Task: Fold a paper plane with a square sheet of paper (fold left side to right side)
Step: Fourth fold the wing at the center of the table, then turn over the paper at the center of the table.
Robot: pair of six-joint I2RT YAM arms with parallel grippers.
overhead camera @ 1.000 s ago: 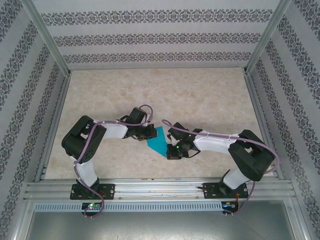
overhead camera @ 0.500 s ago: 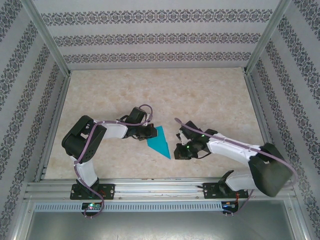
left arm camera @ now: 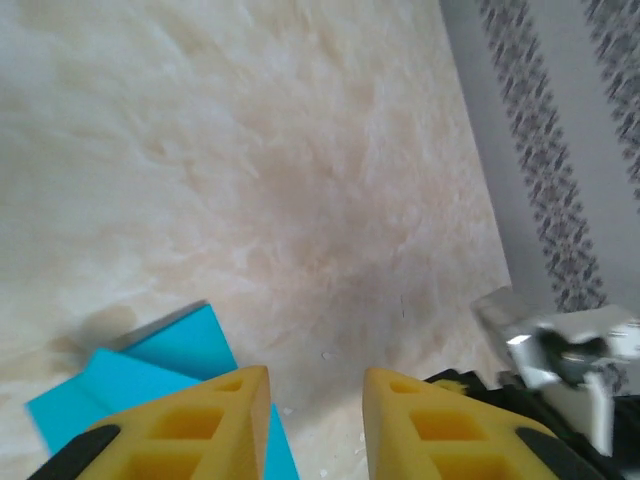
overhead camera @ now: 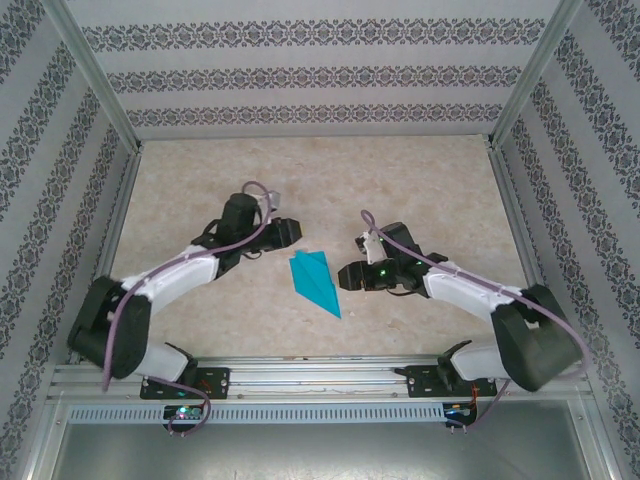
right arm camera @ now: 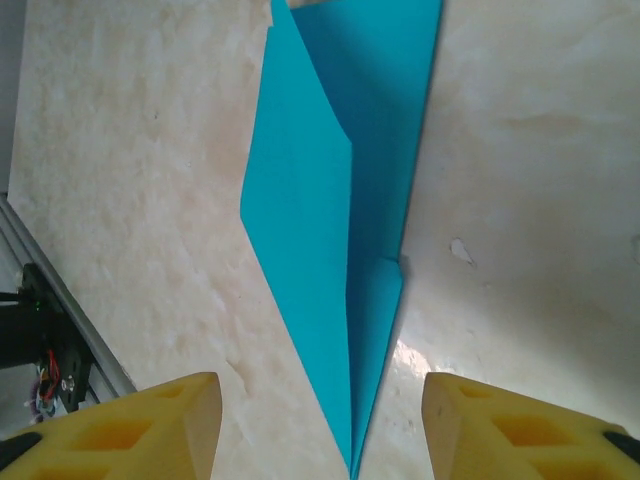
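Teal-blue paper dart (overhead camera: pixel 315 282), narrow and creased, lies flat on the beige worktop (overhead camera: pixel 400 190) between the left tool (overhead camera: pixel 288 232) and right tool (overhead camera: pixel 347 277), both parted and empty, so folding looks nearly done.

In the left wrist view, the folded teal-blue paper plane (left arm camera: pixel 150 375) is partly covered by a yellow finger (left arm camera: pixel 190 430) of the left tool (left arm camera: pixel 312 395) and cut off by the lower edge; its near pointed end is hidden. A white and black part of the right arm (left arm camera: pixel 560 350) is blurred at the right. In the right wrist view, the plane's wide far end is cut off above, and the yellow fingers (right arm camera: pixel 130 430) of the right tool (right arm camera: pixel 318 395) below.
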